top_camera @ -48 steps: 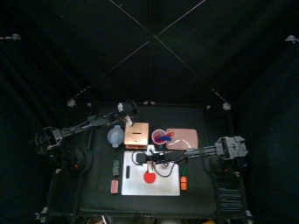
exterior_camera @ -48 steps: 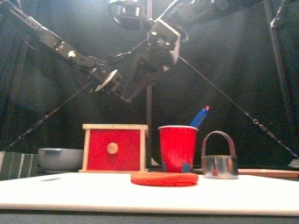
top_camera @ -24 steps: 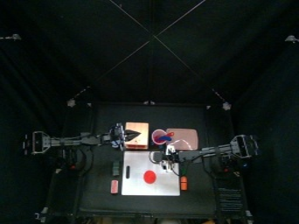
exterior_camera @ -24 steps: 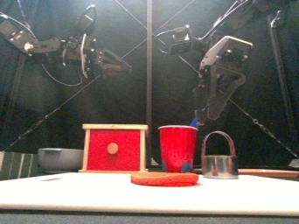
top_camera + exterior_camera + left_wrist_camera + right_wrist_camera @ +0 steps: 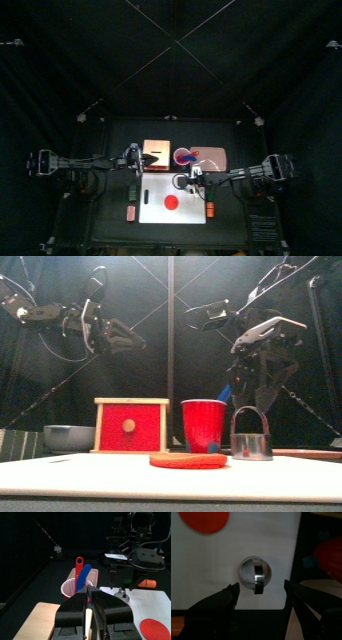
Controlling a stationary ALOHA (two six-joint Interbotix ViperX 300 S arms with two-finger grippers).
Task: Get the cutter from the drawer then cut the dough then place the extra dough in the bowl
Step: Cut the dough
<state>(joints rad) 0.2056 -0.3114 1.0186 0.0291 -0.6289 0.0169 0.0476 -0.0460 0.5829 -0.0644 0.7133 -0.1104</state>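
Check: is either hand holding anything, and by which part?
Nothing is held. The right hand is open above the cutter, which stands free on the white board. The left hand is shut and empty.

Your right claw (image 5: pixel 261 588) hangs with its jaws spread wide. Between them you look down on the round metal cutter (image 5: pixel 256 573), which stands on the white cutting board (image 5: pixel 211 567) near the board's edge. The red dough (image 5: pixel 204 519) lies on the same board, well apart from the cutter.
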